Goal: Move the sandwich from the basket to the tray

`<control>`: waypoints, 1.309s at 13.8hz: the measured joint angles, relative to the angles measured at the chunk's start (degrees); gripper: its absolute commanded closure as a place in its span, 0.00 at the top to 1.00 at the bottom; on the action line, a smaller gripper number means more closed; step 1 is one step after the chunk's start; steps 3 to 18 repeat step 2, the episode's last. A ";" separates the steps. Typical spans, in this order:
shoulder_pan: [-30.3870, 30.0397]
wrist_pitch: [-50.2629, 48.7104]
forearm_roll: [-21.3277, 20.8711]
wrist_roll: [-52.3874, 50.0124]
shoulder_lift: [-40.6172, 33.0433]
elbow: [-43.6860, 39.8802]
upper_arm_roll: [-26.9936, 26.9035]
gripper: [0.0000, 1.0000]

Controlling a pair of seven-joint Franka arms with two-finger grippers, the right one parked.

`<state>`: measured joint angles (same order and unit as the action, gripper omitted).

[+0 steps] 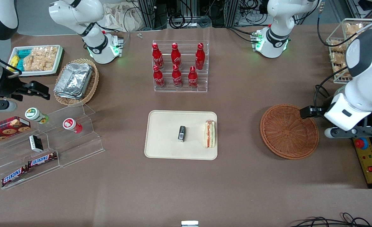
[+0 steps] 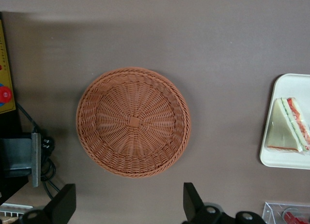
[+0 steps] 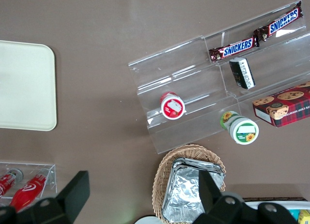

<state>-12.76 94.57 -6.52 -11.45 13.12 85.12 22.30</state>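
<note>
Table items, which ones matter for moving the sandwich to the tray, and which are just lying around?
Job: sandwich on the tray; empty basket; gripper, open, above the basket.

Lying about: black box on the tray; cola bottles; Snickers bars; foil containers.

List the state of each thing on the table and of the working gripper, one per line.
sandwich: lying on the tray, at its edge nearest the basket.
basket: empty, upright.
tray: flat on the table, holding the sandwich and a small black item.
gripper: open, empty, above the table beside the basket.
soda bottles: upright in the clear rack.
</note>
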 measured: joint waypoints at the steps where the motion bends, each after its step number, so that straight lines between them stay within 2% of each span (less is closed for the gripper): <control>1: -0.10 0.00 0.00 -0.98 -0.09 0.00 -0.13 0.99; 18: -0.20 -0.02 0.00 -1.82 -0.09 0.00 -0.23 0.99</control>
